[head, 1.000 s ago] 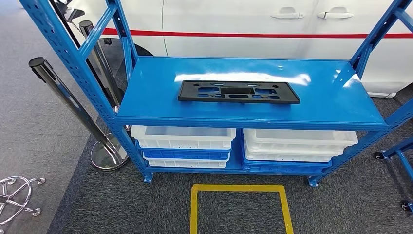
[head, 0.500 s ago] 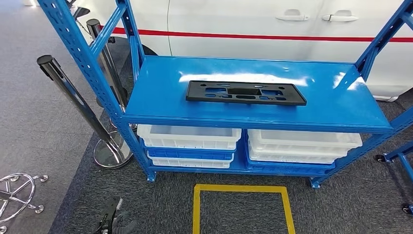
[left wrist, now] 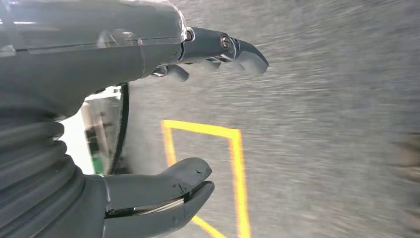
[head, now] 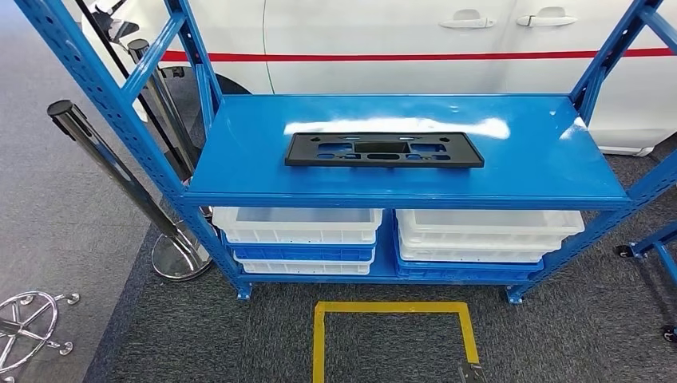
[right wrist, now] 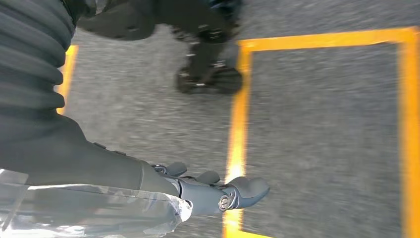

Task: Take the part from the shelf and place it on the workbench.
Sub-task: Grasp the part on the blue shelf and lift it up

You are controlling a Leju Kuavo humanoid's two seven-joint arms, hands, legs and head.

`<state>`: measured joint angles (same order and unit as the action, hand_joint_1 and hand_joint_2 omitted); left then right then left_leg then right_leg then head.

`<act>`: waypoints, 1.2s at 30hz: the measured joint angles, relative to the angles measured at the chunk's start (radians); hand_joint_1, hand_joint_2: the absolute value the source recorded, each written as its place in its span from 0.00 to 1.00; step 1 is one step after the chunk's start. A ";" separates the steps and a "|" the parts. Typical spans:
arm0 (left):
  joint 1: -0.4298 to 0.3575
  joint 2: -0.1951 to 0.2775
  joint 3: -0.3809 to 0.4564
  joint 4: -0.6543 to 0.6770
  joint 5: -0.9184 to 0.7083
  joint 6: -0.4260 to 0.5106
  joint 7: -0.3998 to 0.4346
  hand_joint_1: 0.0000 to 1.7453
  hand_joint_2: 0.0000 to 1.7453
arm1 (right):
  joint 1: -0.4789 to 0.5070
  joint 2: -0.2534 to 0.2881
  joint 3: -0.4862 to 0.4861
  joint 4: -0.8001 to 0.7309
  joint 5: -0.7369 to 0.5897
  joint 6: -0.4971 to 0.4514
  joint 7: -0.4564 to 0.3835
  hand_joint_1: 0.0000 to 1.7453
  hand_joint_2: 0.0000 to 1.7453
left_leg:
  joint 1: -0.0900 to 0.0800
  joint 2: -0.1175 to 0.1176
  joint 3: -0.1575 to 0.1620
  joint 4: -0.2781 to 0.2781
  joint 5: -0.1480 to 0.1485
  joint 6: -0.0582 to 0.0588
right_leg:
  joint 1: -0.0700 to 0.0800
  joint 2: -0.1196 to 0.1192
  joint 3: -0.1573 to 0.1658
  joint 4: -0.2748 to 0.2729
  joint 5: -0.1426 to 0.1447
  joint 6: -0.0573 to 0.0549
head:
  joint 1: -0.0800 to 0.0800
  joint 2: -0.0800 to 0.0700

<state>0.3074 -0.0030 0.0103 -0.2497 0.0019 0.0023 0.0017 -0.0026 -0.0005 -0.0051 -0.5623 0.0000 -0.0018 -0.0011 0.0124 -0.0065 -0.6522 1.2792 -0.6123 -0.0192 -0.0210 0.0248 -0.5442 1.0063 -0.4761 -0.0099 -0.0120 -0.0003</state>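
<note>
The black plastic part (head: 384,150) lies flat mid-shelf on the blue shelf (head: 239,171), above white bins (head: 297,226). The left hand (left wrist: 163,124) hangs empty, fingers spread wide, over yellow floor tape (left wrist: 235,163). The right hand (right wrist: 198,191) holds nothing; finger spread unclear.

Item count, as seen from the head view and both wrist views:

- Part (head: 384,150), black, flat, with cut-outs: one, lying on the upper deck of the shelf.
- Shelf (head: 239,171), blue steel: one, with two decks visible.
- Trays on the lower deck: two stacks, a left stack (head: 297,239) and a right stack (head: 483,239). Each stack mixes white and blue trays; the exact number per stack cannot be told.
- Chrome barrier posts (head: 112,163): two, at the shelf's left end.
- Yellow floor square (head: 394,307): one, in front of the shelf.
- Car doors (head: 415,32), white: two handles visible.
- Robot hands: two, left robot hand (left wrist: 148,124) and right robot hand (right wrist: 163,193), each with fingers apart and holding nothing.
</note>
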 joint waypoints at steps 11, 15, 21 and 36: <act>-0.235 -0.003 0.000 -0.222 0.000 0.000 -0.006 0.00 1.00 | 0.224 0.002 0.001 0.232 0.000 0.001 0.005 0.00 1.00 | -0.002 -0.006 0.132 -0.291 0.136 0.057 | 0.001 -0.015 -0.048 0.123 -0.086 0.046 | 0.001 0.000; -0.308 -0.003 0.005 -0.323 -0.004 -0.001 -0.007 0.00 1.00 | 0.299 0.000 0.000 0.336 0.001 0.000 0.004 0.00 1.00 | -0.008 -0.013 0.125 -0.287 0.136 0.062 | 0.002 -0.017 -0.131 0.284 -0.137 0.046 | 0.001 0.000; -0.340 -0.026 0.076 -0.406 -0.085 -0.017 -0.043 0.00 1.00 | 0.304 -0.001 -0.035 0.377 0.033 -0.013 -0.020 0.00 1.00 | -0.014 -0.008 0.126 -0.281 0.126 0.044 | 0.016 -0.024 -0.002 0.011 -0.010 0.021 | 0.001 0.000; -0.238 -0.108 0.337 -0.399 -0.336 -0.081 -0.155 0.00 1.00 | 0.130 0.015 -0.167 0.234 0.154 -0.071 -0.092 0.00 1.00 | -0.003 0.001 0.123 -0.271 0.121 0.024 | 0.012 -0.028 0.010 0.004 -0.013 0.015 | 0.001 0.000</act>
<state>0.0698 -0.1107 0.3476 -0.6491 -0.3336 -0.0785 -0.1536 0.1269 0.0144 -0.1719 -0.3287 0.1542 -0.0727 -0.0930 0.0091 -0.0059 -0.5292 1.0081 -0.4908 0.0046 -0.0092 -0.0032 -0.5339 1.0100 -0.4887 0.0052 -0.0112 -0.0004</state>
